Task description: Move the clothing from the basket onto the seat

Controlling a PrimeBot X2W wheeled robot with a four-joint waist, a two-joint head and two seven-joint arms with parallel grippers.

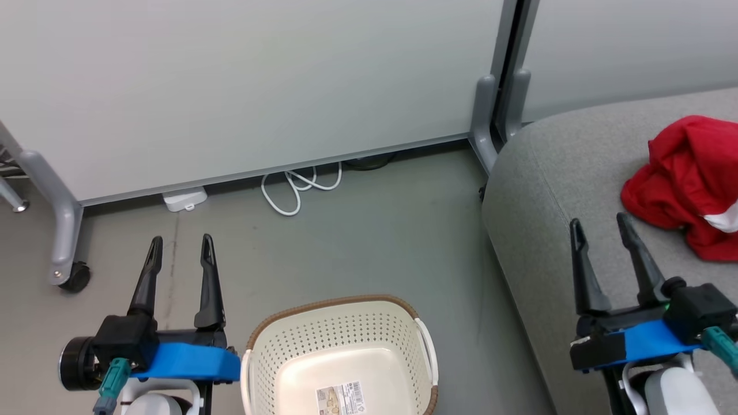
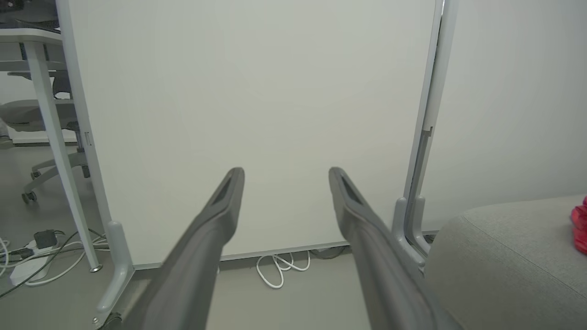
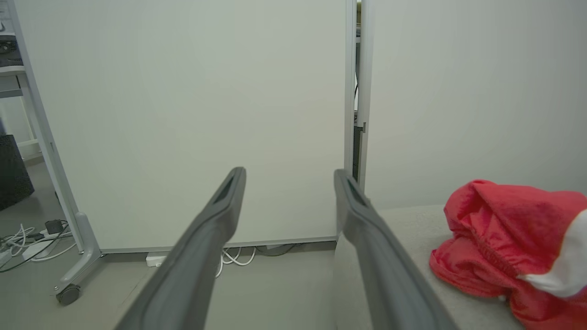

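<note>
Released, the left claw [image 1: 182, 239] and right claw [image 1: 598, 220] are hanging with nothing held, probably since the perforated basket [image 1: 334, 302] is standing empty and the red clothing [image 1: 686, 173] is lying on the grey seat [image 1: 553, 190].

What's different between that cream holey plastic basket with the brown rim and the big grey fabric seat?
The cream perforated plastic basket is hard and holed; the grey woven-fabric seat is soft and solid. The basket shows no clothes, just a paper label; the seat carries the bright red clothing. The basket looks far smaller. Both have rounded edges.
</note>
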